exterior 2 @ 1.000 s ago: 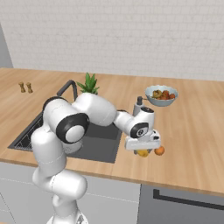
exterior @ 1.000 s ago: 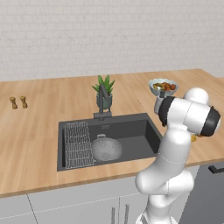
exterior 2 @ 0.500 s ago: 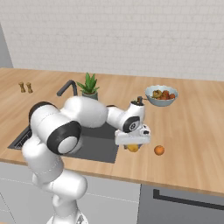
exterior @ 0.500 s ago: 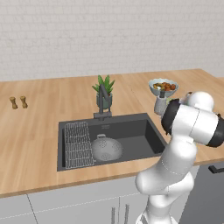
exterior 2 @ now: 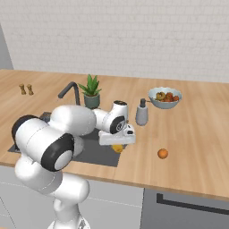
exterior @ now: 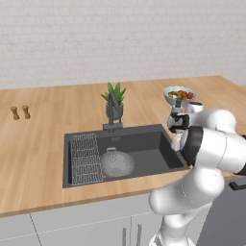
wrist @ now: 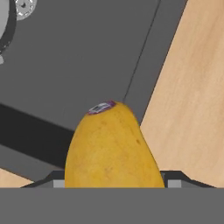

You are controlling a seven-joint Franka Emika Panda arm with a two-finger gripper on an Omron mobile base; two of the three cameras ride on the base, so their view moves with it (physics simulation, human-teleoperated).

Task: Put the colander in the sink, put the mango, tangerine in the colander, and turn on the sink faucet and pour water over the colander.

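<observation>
My gripper is shut on the yellow mango, holding it over the right edge of the dark sink. In the hand view the mango stands between the fingertips, with the sink's floor and rim under it. The grey holed colander sits in the sink beside the wire rack. The round orange tangerine lies on the counter to the right of the gripper. The dark faucet stands behind the basin, and no water runs from it.
A potted plant stands just behind the faucet. A pale bowl of mixed fruit and a grey soap dispenser are at the back right. Two small shakers stand far left on the wooden counter.
The arm has swung left with the mango, from beside the tangerine to the sink's right edge. The tangerine stayed where it was.
</observation>
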